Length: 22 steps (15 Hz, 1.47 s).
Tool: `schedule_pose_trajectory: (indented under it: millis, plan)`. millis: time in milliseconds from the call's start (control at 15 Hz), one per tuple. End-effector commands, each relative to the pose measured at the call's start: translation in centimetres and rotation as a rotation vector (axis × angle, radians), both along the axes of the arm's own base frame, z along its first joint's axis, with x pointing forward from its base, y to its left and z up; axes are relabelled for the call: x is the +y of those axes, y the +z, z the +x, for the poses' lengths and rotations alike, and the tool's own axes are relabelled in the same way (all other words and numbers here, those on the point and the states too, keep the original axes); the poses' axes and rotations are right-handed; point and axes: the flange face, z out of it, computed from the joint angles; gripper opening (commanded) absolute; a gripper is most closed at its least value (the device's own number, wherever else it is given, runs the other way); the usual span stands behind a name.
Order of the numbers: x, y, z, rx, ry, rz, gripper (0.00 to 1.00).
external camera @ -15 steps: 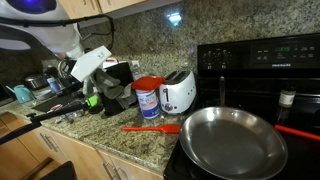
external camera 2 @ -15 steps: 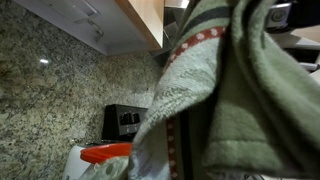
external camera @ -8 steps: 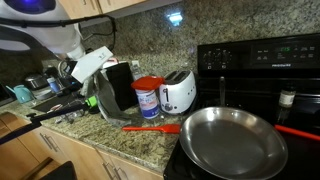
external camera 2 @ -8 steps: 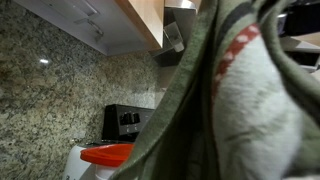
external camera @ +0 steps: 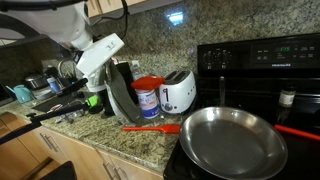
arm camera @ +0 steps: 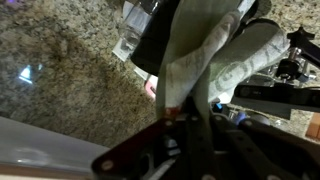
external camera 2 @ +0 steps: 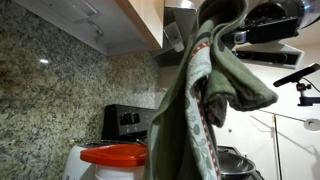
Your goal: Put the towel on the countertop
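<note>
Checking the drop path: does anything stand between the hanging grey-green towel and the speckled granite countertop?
Nothing visible directly below but the countertop. The rumpled grey-green towel hangs from the shut hand over the speckled granite countertop; a red-lidded white canister and a white toaster stand close beside it, and a red spatula lies in front.

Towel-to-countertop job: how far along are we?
Done: the towel is grasped, with the gripper shut on its upper end. In hand: it hangs from the fingers beside the red-lidded canister, not yet laid on the countertop. Left: lower it onto bare granite, open the fingers and back away.
</note>
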Motion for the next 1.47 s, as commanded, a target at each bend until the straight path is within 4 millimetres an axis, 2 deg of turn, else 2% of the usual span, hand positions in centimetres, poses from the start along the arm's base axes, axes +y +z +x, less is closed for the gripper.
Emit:
schedule_pose_trajectory:
  millis: [0,400,867,1133,1400]
  plan:
    - [-2.6,1.8,-0.3,-0.044,-0.046,0.045,0.01]
    - [-4.5,2.8,-0.6,-0.061,-0.08,0.066,0.01]
    - [-6.0,0.4,-0.9,-0.023,-0.049,-0.091,0.01]
    - [-6.8,-2.4,-0.2,0.035,-0.047,-0.169,0.01]
    - [-6.9,-8.3,0.7,0.177,-0.024,-0.234,0.01]
